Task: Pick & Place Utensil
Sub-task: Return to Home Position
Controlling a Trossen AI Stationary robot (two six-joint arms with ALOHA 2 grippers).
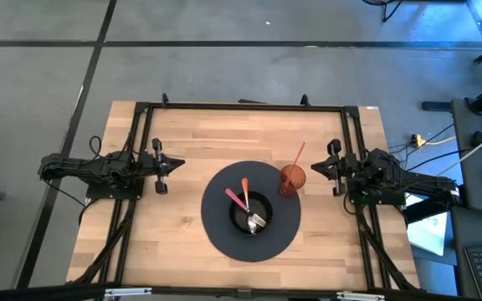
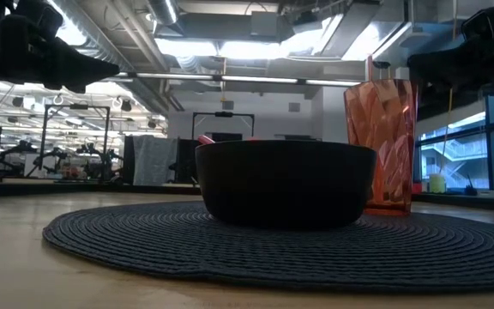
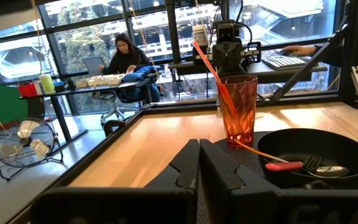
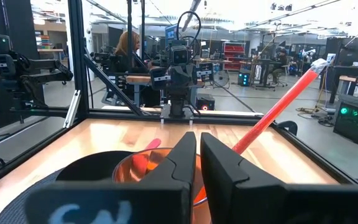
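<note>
As both arms sit at the bench's (image 1: 182, 134) side edges, the coming move is judged to be no more than settling at rest, since nothing is left to fetch. The left claw (image 3: 199, 155) is seen with its fingers together and nothing between them; the right claw (image 4: 197, 146) is likewise closed on nothing. Nearest the right claw, the glass (image 1: 292, 178) stands upright at the mat's (image 1: 216, 238) edge, with the straw (image 1: 299, 154) inside it, leaning up and away towards the bench's far right. The bowl (image 1: 252, 213) lies farther in, at the mat's middle, roughly midway between the two claws and well apart from both. In it the fork (image 1: 234, 199) and the spoon (image 1: 245, 192) are lodged heads down, handles tilted towards the far edge, the fork's slanting left. Open wood is left between each claw and the mat, so room for movement is judged ample; the frame rails (image 1: 241, 107) along the bench's edges are the only near obstruction. Beyond the bench, a seated person (image 3: 124, 53) is seen at a desk.
</note>
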